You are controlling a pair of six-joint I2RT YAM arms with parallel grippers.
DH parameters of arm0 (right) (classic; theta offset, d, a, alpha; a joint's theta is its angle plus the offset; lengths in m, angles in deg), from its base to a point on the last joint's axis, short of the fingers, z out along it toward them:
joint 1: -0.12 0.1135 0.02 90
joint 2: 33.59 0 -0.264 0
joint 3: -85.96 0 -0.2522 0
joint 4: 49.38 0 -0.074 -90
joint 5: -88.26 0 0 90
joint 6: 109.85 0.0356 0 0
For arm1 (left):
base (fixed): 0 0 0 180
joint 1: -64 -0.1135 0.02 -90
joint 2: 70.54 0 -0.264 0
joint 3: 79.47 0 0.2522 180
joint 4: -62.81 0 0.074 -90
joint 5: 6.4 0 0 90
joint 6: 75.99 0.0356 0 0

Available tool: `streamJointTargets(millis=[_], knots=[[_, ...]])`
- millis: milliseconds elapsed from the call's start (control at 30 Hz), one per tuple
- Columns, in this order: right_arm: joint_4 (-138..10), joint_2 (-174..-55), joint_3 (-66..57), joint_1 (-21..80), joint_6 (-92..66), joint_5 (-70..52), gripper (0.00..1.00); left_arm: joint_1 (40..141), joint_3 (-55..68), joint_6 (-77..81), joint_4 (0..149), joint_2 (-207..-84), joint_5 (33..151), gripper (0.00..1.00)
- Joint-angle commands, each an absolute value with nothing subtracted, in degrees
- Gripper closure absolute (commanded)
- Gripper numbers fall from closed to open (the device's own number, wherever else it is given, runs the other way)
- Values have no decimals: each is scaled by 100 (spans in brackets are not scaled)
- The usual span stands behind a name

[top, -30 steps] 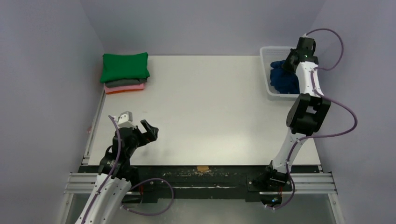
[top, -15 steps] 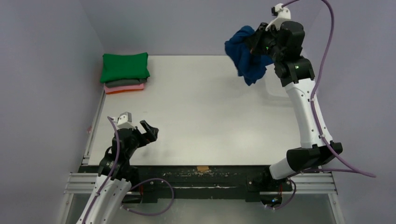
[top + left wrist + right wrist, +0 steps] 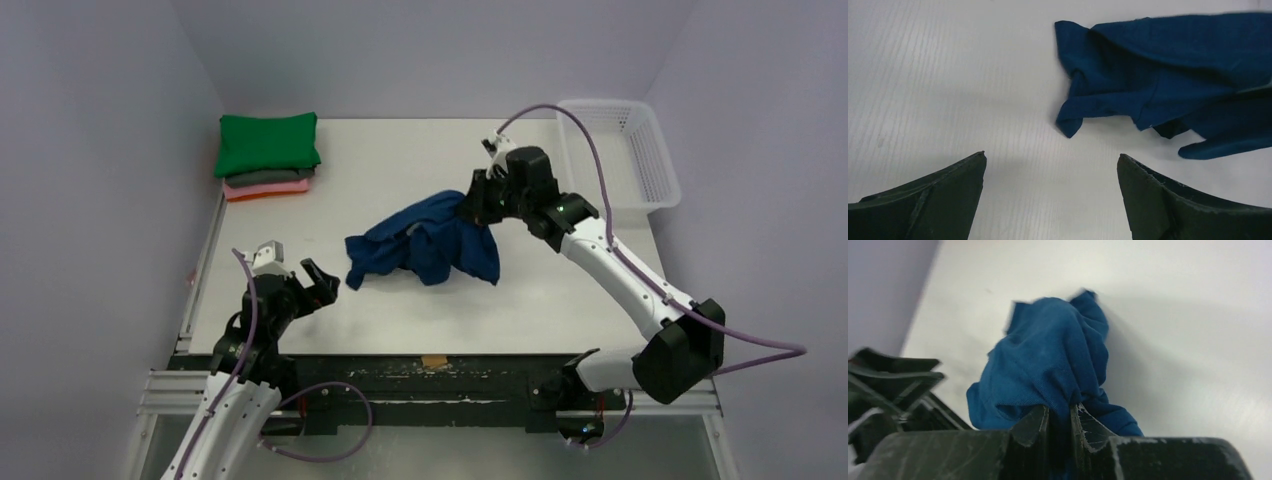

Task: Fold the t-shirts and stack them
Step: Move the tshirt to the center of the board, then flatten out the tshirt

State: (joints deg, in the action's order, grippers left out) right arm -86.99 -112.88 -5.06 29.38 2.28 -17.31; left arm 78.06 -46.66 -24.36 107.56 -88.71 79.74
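A dark navy blue t-shirt (image 3: 425,240) hangs from my right gripper over the middle of the table, its left end near my left gripper. It shows in the left wrist view (image 3: 1168,85) and the right wrist view (image 3: 1048,365). My right gripper (image 3: 478,200) is shut on the shirt's right end, a fold pinched between its fingers (image 3: 1034,425). My left gripper (image 3: 312,280) is open and empty, low over the table just left of the shirt. A folded green t-shirt (image 3: 268,143) tops a stack with a grey one (image 3: 268,177) and a pink-orange one (image 3: 268,188) at the back left.
A white plastic mesh basket (image 3: 620,150) stands at the back right of the table, with nothing showing in it. The table's (image 3: 400,300) front edge runs along a metal rail by the arm bases.
My right gripper took the navy shirt out of the basket, carried it up and left, then brought it over the middle of the table. The left arm has not moved.
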Motion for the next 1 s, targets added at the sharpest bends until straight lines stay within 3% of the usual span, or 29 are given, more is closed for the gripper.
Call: streamJointTargets(millis=[0, 133, 167, 200, 267, 400, 567, 800, 900, 933, 967], knots=[[-8524, -10285, -1968, 2803, 874, 108, 81, 7841, -4672, -2480, 10624, -8965, 8045, 0], [-9553, -9723, -2723, 2797, 1423, 2061, 29, 7841, -4689, -2458, 10366, -9254, 8453, 0], [-9773, -9573, -2780, 2797, 1576, 2321, 10, 7841, -4698, -2481, 10299, -9377, 8578, 0], [-9923, -9392, -2847, 2794, 1690, 2472, 4, 7841, -4710, -2540, 10244, -9524, 8652, 0], [-9958, -9012, -3030, 2796, 1694, 2506, 2, 7841, -4745, -2690, 10057, -9952, 8800, 0], [-9240, -8325, -3575, 2800, 1426, 1468, 1, 7849, -4809, -2852, 9152, -10884, 9395, 0], [-8609, -8458, -3843, 2839, 1103, 291, 1, 7952, -4510, -2932, 8425, -12226, 9528, 0], [-8438, -8965, -4064, 3192, 1380, 611, 3, 8320, -3782, -2851, 8198, -13862, 9186, 18], [-8631, -9155, -3970, 3455, 1495, 1168, 3, 8507, -3565, -2853, 8091, -14314, 9169, 38], [-8667, -9209, -3926, 3515, 1517, 1307, 3, 8579, -3505, -2849, 8037, -14442, 9162, 58], [-8689, -9251, -3878, 3547, 1536, 1454, 3, 8639, -3433, -2839, 8029, -14542, 9127, 91]])
